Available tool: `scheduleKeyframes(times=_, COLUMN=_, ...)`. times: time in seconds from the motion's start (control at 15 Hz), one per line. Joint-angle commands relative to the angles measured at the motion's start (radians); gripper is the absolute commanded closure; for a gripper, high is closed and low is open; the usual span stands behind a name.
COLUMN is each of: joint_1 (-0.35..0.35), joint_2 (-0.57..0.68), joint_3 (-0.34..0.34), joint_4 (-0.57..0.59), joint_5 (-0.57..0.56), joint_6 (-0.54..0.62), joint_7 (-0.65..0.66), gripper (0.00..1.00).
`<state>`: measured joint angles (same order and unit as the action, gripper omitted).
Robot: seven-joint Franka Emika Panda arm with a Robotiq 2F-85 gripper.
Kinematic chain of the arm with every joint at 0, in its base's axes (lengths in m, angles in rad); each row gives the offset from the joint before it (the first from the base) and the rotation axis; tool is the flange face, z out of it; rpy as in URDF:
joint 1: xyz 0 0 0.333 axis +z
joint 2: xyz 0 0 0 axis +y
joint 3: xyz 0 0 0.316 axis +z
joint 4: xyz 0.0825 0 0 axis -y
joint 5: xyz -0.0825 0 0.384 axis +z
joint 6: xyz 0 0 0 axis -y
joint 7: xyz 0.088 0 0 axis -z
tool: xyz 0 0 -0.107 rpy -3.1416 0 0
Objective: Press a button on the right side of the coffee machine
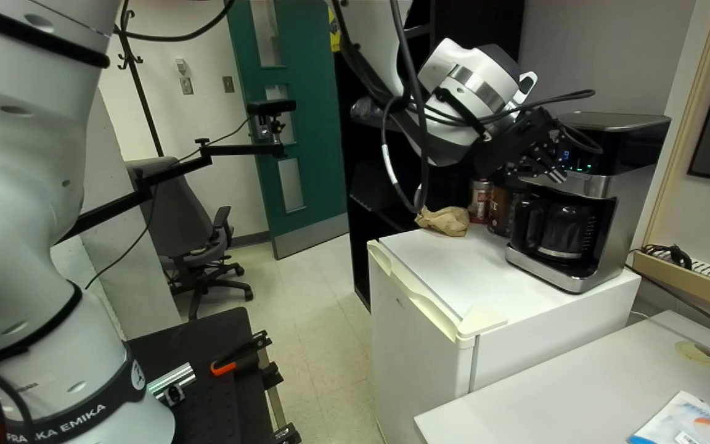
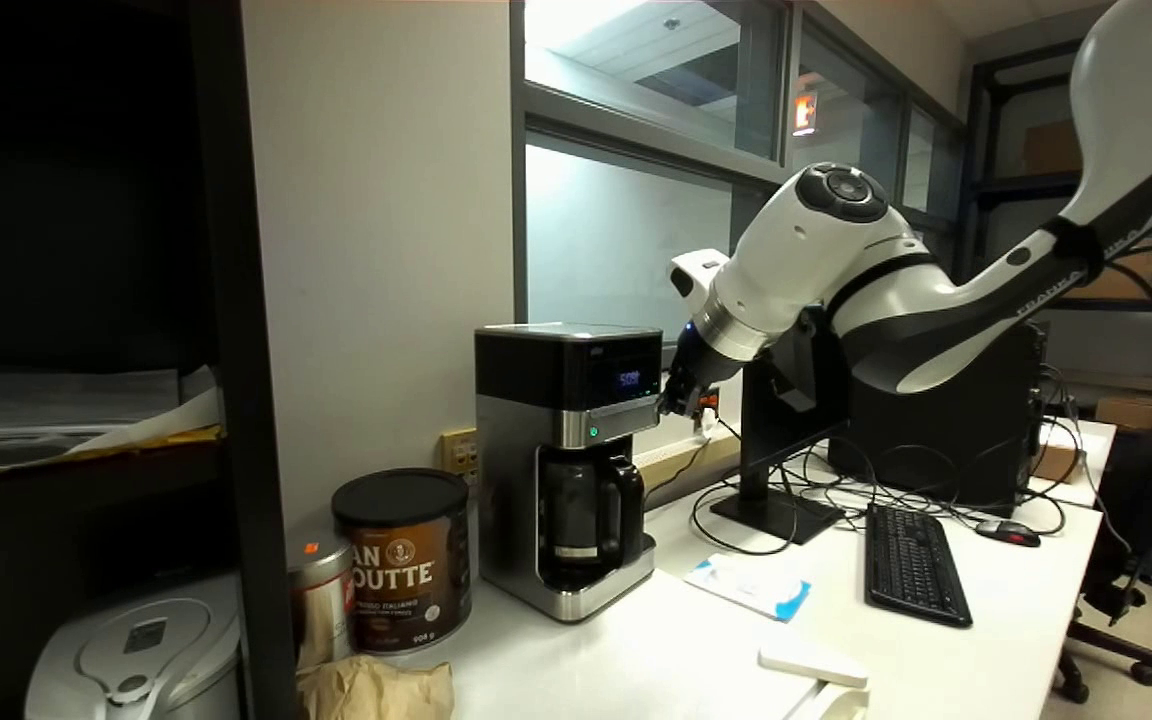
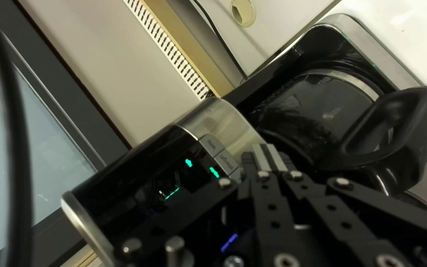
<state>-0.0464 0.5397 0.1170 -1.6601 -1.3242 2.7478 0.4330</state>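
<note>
The coffee machine (image 1: 633,206) stands upright on a white mini fridge and also shows in an exterior view (image 2: 521,450). In the wrist view its silver band (image 3: 222,120) and grey buttons (image 3: 227,161) run beside a black panel with lit green marks. Its dark carafe (image 3: 310,107) sits inside; it also shows in an exterior view (image 2: 573,505). My gripper (image 3: 270,157) is shut and empty, its fingertips close together in front of the button row, hiding part of it. In both exterior views the gripper (image 1: 556,174) (image 2: 671,405) is at the panel's front; contact cannot be told.
The mini fridge (image 1: 420,345) stands against a white desk (image 1: 552,394). A brown coffee can (image 2: 406,600), a metal tin (image 2: 321,605) and a crumpled paper bag (image 1: 445,220) are beside the machine. A monitor (image 2: 796,400) and keyboard (image 2: 916,565) stand on the desk. A black shelf (image 2: 231,350) is close by.
</note>
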Motion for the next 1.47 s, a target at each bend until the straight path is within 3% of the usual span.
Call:
scheduleKeyframes(times=0.0, joint_1=0.011, joint_2=0.049, joint_3=-0.009, joint_4=0.074, joint_5=-0.018, joint_6=0.0, joint_7=0.023, gripper=1.0)
scheduleKeyframes(times=0.47, joint_1=0.009, joint_2=0.088, joint_3=-0.012, joint_4=0.131, joint_5=-0.014, joint_6=-0.004, joint_7=0.021, gripper=1.0)
scheduleKeyframes(times=1.4, joint_1=0.007, joint_2=0.1, joint_3=-0.01, joint_4=0.113, joint_5=-0.011, joint_6=-0.003, joint_7=0.019, gripper=1.0)
